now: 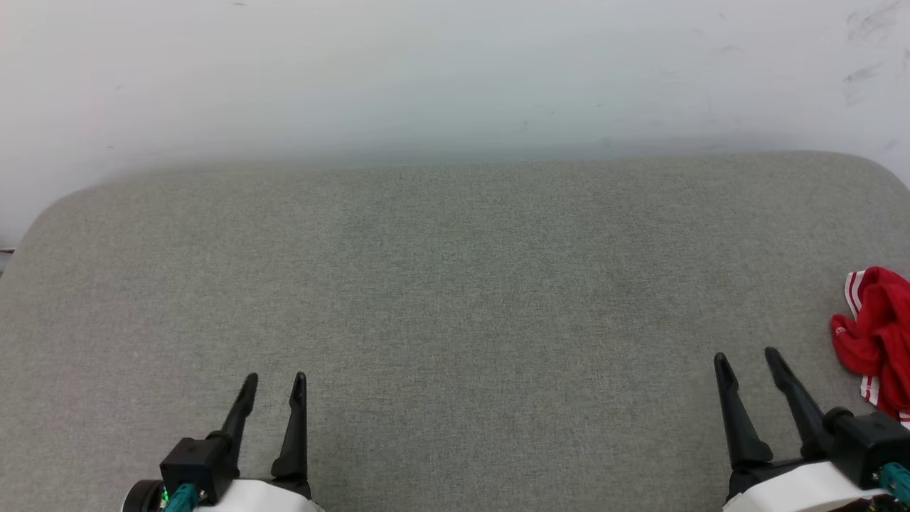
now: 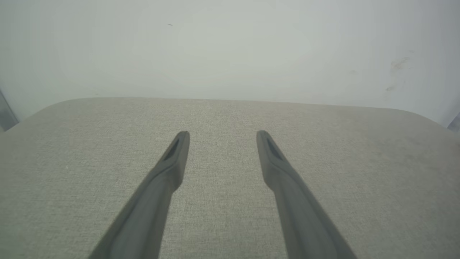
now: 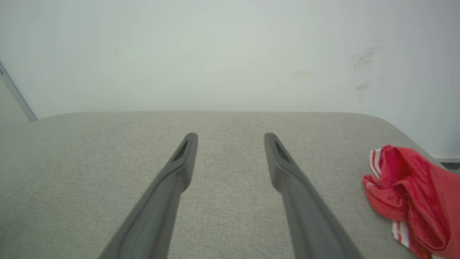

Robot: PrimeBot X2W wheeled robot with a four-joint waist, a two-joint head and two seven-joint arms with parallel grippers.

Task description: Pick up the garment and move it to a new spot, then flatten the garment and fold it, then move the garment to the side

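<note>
Head view: garment (image 1: 878,334) bunched at 3 o'clock on grey upholstered surface (image 1: 455,284), long axis 12 to 6, red mesh, red-white striped trim. Left gripper (image 1: 275,380) at 7, right gripper (image 1: 746,354) at 5, both spread wide, empty. Left wrist view: jaws wide. Right wrist view: jaws wide, garment at 4, apart.

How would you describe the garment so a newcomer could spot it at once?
Start with the wide grey fabric surface against the pale wall. At its right edge, just beyond the right gripper, lies the garment, crumpled in a heap. It is the one bright red thing there, with red-and-white striped trim.
</note>
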